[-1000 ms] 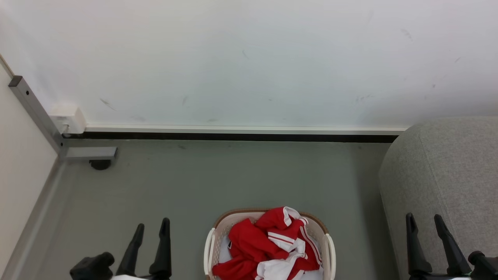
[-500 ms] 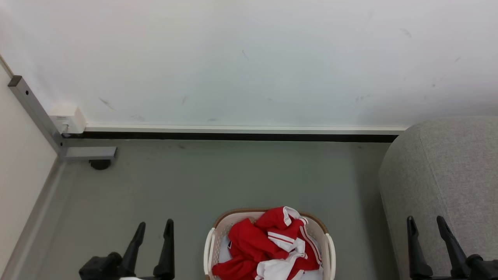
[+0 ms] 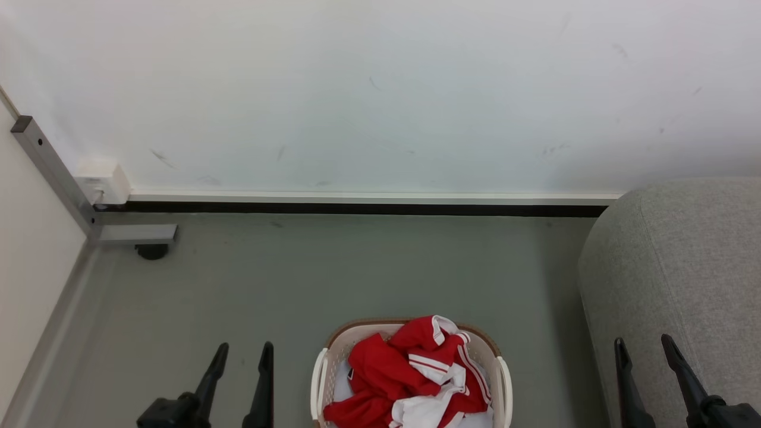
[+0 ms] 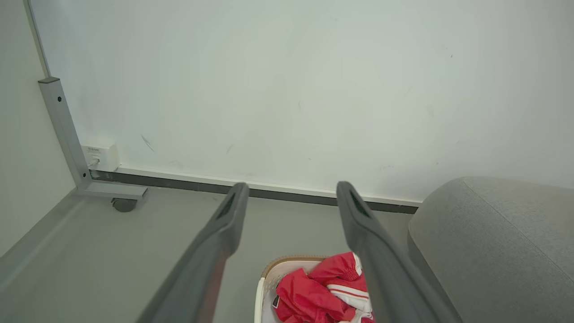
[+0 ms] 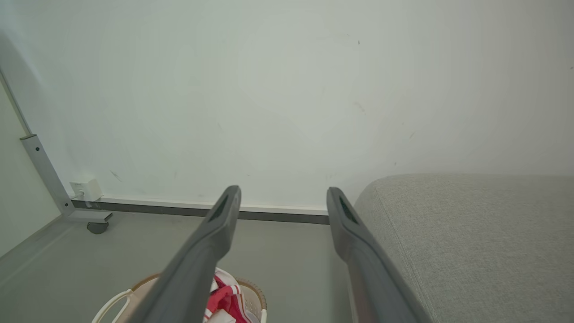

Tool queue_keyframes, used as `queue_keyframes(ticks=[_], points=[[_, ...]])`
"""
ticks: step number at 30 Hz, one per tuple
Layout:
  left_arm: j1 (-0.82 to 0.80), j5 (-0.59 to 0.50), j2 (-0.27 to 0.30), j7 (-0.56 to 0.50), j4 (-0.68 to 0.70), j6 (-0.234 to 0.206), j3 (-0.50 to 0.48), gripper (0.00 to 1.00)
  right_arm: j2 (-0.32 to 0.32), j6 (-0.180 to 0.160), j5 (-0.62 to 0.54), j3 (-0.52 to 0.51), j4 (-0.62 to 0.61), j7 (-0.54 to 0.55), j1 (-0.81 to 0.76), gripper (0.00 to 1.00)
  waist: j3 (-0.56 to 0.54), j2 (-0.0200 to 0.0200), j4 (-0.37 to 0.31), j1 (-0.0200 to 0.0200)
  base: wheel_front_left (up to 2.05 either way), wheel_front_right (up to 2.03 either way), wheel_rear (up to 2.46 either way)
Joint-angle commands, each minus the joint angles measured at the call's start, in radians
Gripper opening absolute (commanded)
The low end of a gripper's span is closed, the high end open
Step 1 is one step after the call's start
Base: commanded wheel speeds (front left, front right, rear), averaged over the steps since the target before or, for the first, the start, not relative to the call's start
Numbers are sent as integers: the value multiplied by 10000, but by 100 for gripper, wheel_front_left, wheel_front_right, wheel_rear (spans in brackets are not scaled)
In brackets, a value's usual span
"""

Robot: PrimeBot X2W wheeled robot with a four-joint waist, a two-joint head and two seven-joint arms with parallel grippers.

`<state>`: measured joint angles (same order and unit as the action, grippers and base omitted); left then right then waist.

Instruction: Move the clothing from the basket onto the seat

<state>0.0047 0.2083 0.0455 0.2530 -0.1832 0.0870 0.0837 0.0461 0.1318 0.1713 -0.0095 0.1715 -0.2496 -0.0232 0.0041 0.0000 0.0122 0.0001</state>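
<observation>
Head view, looking down at a grey floor (image 3: 357, 267) that meets a white wall (image 3: 380, 89) with a dark skirting strip (image 3: 357, 207) along its foot. An oval cream basket (image 3: 503, 380) with a brown rim stands on the floor at the near centre. The clothing (image 3: 410, 374), a crumpled heap of red garments with white trim and stripes, lies inside the basket, piled a little above its rim. The seat (image 3: 684, 267), a large grey fabric sofa with rounded edges, fills the right side, just beside the basket with a strip of floor between them.

The left end effector (image 3: 245, 356) is at the near left, over bare floor beside the basket, its two dark fingers spread apart and holding nothing. The right end effector (image 3: 642, 351) is at the near right, in front of the seat's edge, also spread wide and empty. Neither touches the clothing.

At the far left, a grey metal post (image 3: 53, 172) on a small dark caster (image 3: 153, 251) stands by a white socket box (image 3: 104, 181).
</observation>
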Motion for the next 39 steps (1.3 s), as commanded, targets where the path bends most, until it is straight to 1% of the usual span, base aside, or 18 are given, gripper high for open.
queue_keyframes(ticks=[1,6,19,25,31,35,39], points=[[94,-182,83,54,-4,-35,3,100,72,-20,-175,1,20,-109,-102,100,7,0,-3,-1,0,0,0],[120,-488,84,129,-33,-47,33,100,73,-21,-414,13,63,-170,-158,100,5,0,-11,-1,0,0,0],[141,-432,81,126,-47,10,-39,100,69,-21,-100,134,95,-165,-36,100,98,0,-172,-1,0,0,0],[26,-550,78,118,-53,77,-145,100,66,-21,49,306,17,-164,207,100,374,0,-558,-1,0,0,0],[-505,-775,76,118,-16,252,-293,100,64,-21,336,633,-275,-147,639,100,1258,0,-1346,-1,0,0,0],[-1177,-1034,227,118,-34,347,-273,100,63,-21,523,965,-583,-147,1122,100,2328,0,-2012,-1,0,0,0],[-2067,-1178,524,118,-250,426,68,100,56,-21,777,1249,-916,-147,1648,100,3534,0,-2650,-1,0,0,0]])
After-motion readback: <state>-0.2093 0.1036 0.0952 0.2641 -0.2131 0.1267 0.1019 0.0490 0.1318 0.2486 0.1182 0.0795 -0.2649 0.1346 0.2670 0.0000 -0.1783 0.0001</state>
